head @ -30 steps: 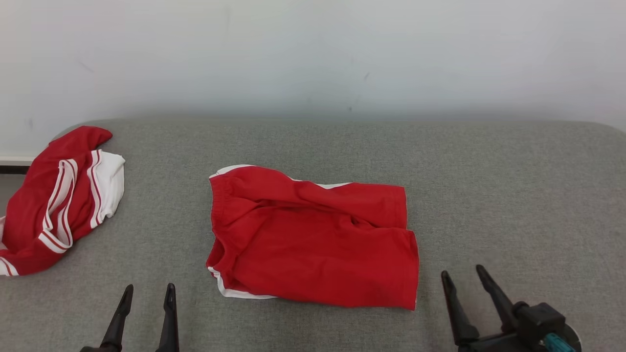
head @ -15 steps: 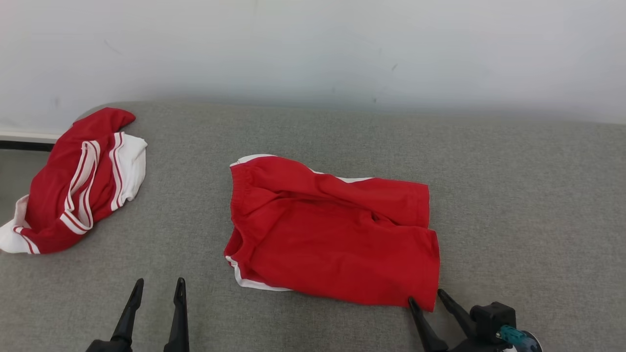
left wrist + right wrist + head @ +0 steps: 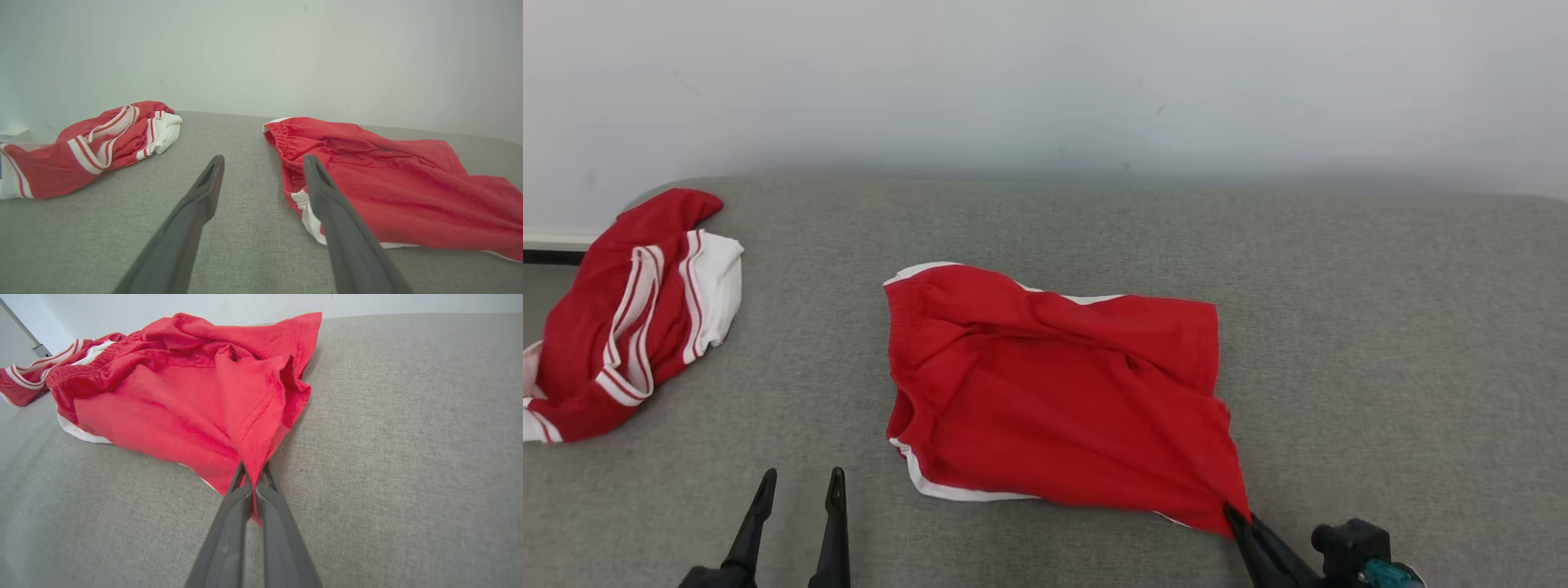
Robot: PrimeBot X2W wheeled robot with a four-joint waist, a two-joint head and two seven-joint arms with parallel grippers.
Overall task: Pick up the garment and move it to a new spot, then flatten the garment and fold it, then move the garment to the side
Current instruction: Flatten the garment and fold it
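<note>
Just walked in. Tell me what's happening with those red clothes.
The robot's right tool is shut on the near right corner of the red shorts, which lie in the middle of the grey surface. That corner is drawn out towards the tool. The left tool is open beside the shorts, touching nothing. A red-and-white garment lies crumpled at the far left.

Shorts (image 3: 1054, 400) red, white trim; second garment (image 3: 629, 310) red, white stripes; surface (image 3: 1380, 327) grey; wall (image 3: 1045, 82) white.

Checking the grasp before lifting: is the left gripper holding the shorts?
No, the left gripper stands open over the bare grey surface, apart from the shorts.
</note>
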